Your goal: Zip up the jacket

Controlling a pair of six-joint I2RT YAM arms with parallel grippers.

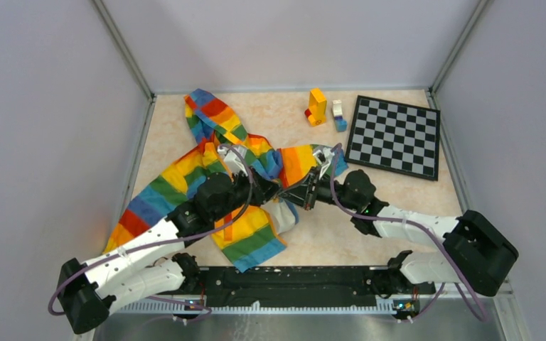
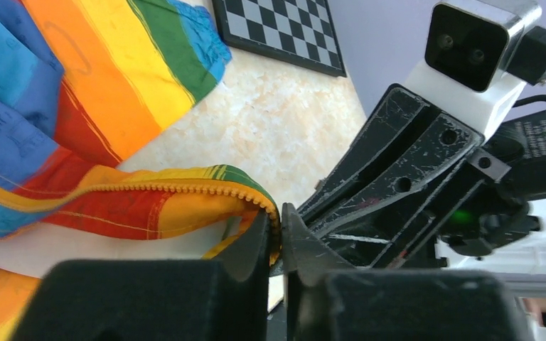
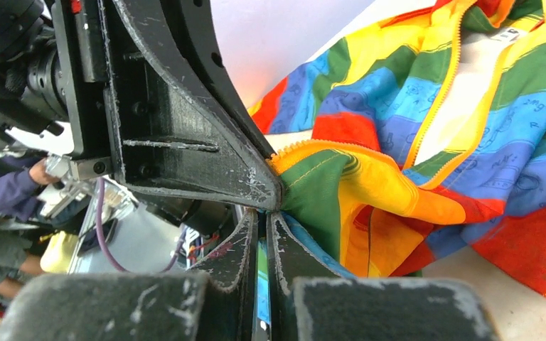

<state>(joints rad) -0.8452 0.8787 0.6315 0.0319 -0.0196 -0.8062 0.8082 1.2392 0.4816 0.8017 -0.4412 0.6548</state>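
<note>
The rainbow-striped jacket (image 1: 206,170) lies open on the table, hood toward the back. My left gripper (image 1: 277,192) and right gripper (image 1: 293,198) meet tip to tip at its lower front corner. In the left wrist view my left gripper (image 2: 281,234) is shut on the end of the orange zipper strip (image 2: 185,186), with the right gripper's black fingers (image 2: 398,192) just beyond. In the right wrist view my right gripper (image 3: 263,217) is shut on a thin blue-green fabric edge of the jacket (image 3: 434,106), right under the left gripper's finger (image 3: 185,128).
A black-and-white chessboard (image 1: 394,135) lies at the back right and also shows in the left wrist view (image 2: 277,32). An orange-yellow block stack (image 1: 316,106) and a white-blue block (image 1: 338,115) stand beside it. Grey walls enclose the table on three sides.
</note>
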